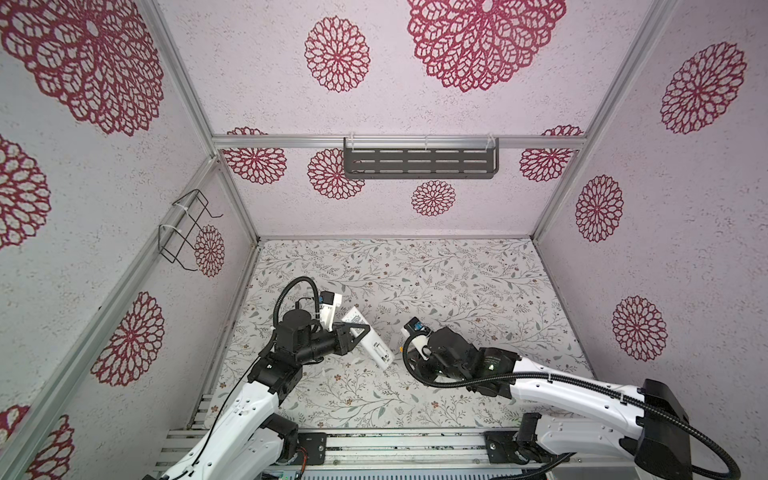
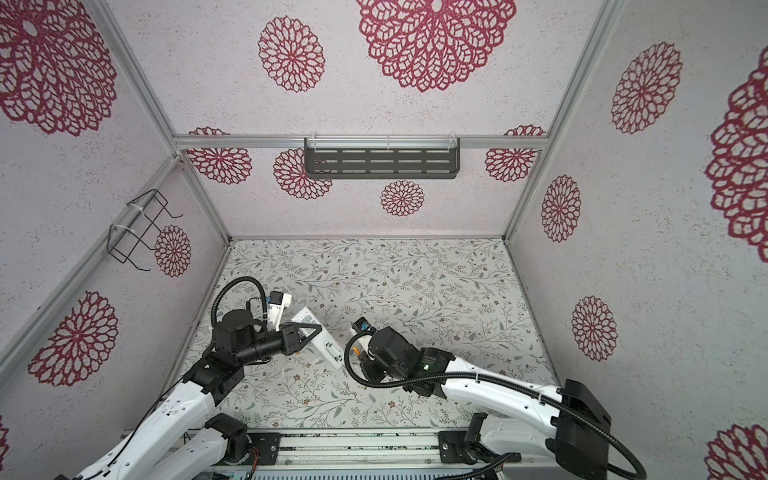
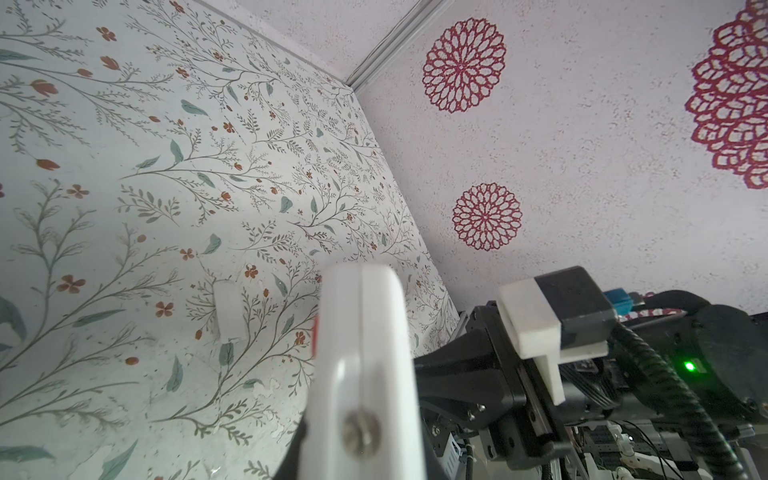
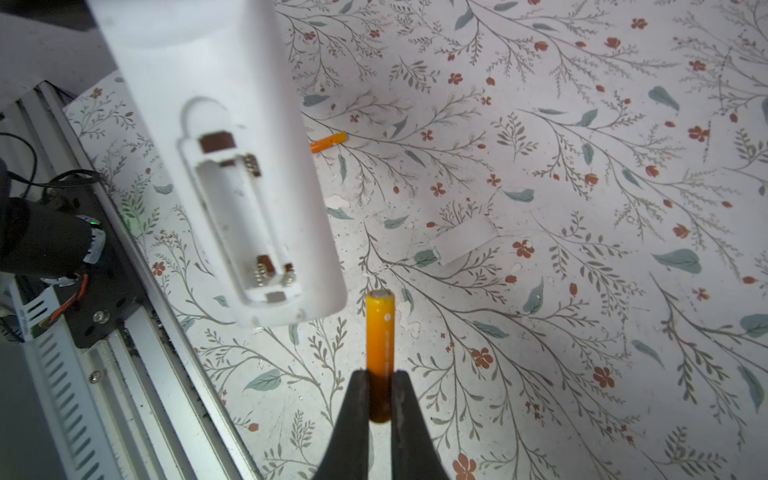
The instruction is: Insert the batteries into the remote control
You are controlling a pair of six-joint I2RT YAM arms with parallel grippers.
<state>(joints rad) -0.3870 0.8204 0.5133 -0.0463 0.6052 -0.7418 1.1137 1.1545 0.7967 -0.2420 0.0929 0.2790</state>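
In both top views my left gripper (image 1: 360,331) (image 2: 311,330) is shut on the remote control (image 1: 376,351) (image 2: 328,349), a long white bar held tilted above the table. The right wrist view shows its plain back turned up and its open battery compartment (image 4: 241,224) empty, with springs showing. My right gripper (image 4: 379,399) is shut on one end of an orange battery (image 4: 379,332), whose pale tip stands just beside the remote's near end without touching it. Another orange battery (image 4: 328,142) lies on the table beyond the remote. In the left wrist view the remote (image 3: 361,353) fills the space between the jaws.
A small white cover (image 4: 463,240) (image 3: 227,309) lies flat on the floral table (image 1: 457,291). A dark slotted shelf (image 1: 419,160) hangs on the back wall and a wire rack (image 1: 185,230) on the left wall. An aluminium rail (image 1: 395,446) runs along the front edge.
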